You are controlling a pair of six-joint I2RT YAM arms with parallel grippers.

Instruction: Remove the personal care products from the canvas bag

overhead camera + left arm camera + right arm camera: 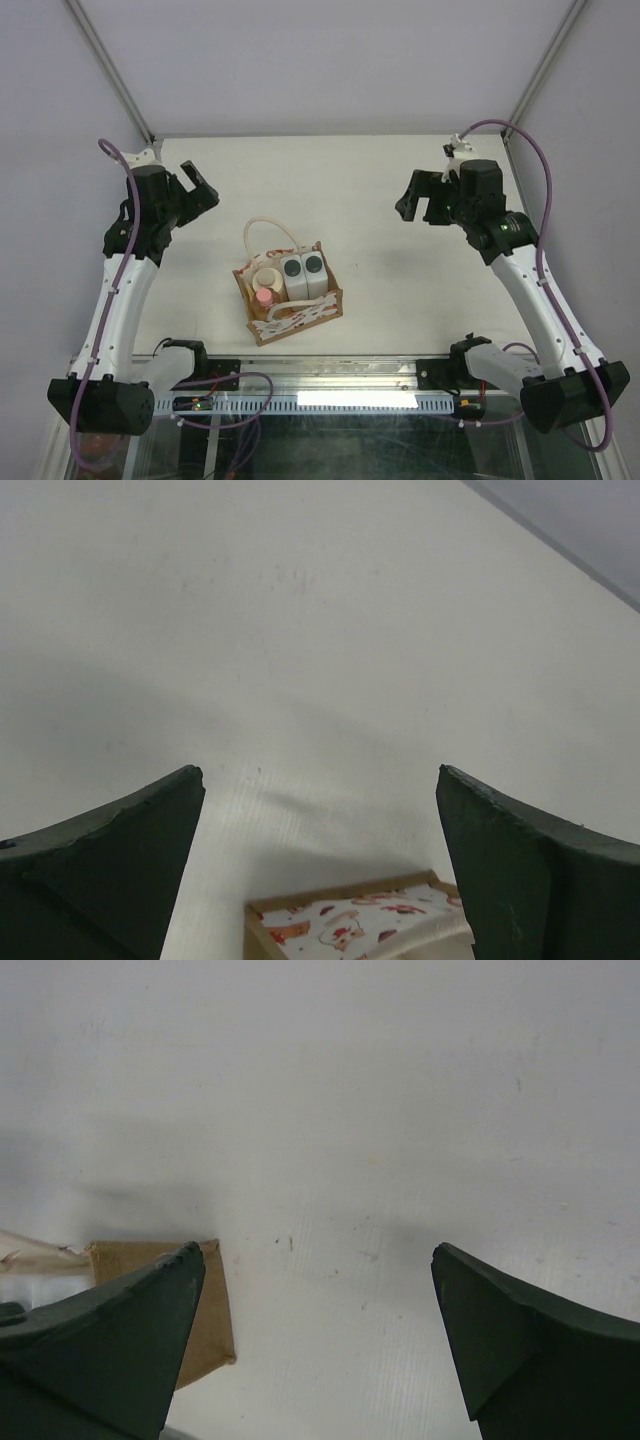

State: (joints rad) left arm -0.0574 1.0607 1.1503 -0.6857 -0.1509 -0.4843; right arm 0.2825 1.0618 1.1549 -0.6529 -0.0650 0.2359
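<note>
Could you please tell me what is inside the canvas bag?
Four bottles stand in the canvas bag: two white bottles with dark grey caps, a beige bottle and a pink-capped bottle. Their lower bodies and the bag's floor are hidden by its walls.

White table (pixel 400 300) (matte, lightly scuffed) enclosed by pale grey wall panels (pixel 330 60). Two metal frame posts (pixel 110 70) rise at the far corners. Lit strip (pixel 355 398) runs along the near edge.
</note>
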